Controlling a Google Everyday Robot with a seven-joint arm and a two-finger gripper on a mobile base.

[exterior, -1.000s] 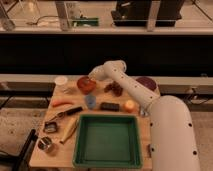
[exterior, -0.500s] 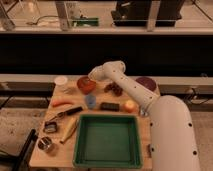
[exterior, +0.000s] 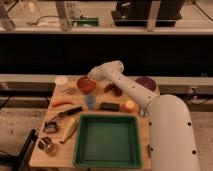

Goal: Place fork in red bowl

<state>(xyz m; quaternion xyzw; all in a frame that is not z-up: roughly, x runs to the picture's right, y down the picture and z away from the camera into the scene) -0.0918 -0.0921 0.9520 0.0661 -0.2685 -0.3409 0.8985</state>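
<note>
So the red bowl [exterior: 85, 85] sits near the back edge of the wooden table [exterior: 142, 131], a bit left of centre. It's between the small white cup [exterior: 61, 80] on its left and a cluster of reddish-brown stuff [exterior: 114, 89] on its right. It's round and upright, so it has no real long axis.

The gripper [exterior: 89, 79] is right over the bowl's rim, at the bowl's back right side. Honestly I can't tell how far open it is or whether it's got anything in it. I can't pick out a fork there either, so I can't say which way it points or how it lies.

The white arm [exterior: 125, 85] comes in from the right, sloping down from the gripper toward the robot's big white body [exterior: 170, 131] at the table's right edge. The purple bowl [exterior: 146, 83] is behind the arm at the back right, well apart from the red one.

Just in front of the red bowl there's a small blue cup [exterior: 90, 101], then a flat black block [exterior: 109, 106] and an orange-yellow round fruit [exterior: 130, 105] in a row to the right. Left of the blue cup lies an orange carrot-like thing [exterior: 62, 103].

Further forward, a dark-handled utensil [exterior: 67, 113] lies diagonally, its long axis running from lower left to upper right with the pale end at lower left. Below it are a small dark container [exterior: 50, 127], a yellow banana and a metal cup [exterior: 46, 145]. The green tray [exterior: 78, 142] fills the front middle.
</note>
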